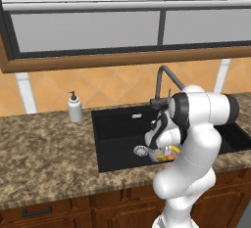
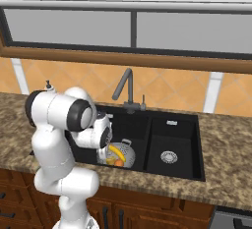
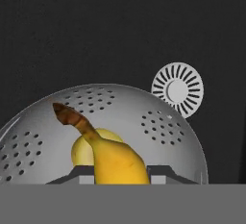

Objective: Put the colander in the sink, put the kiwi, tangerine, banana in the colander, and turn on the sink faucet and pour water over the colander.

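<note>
With the colander (image 3: 158, 122) in the sink (image 2: 189, 120) and other fruit inside, my pincer (image 3: 117, 170) pinches the banana (image 3: 113, 158) over it; release and faucet (image 2: 123, 88) remain.

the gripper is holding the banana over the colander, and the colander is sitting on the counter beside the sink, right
Not quite: the colander sits inside the sink, in its large basin, as the right base view shows. The gripper does hold the banana over it.

Seen from the hand, the banana (image 3: 113, 158) is held between my fingers just above the colander (image 3: 158, 127), inside the sink (image 3: 96, 31), the drain (image 3: 178, 90) beyond.
</note>
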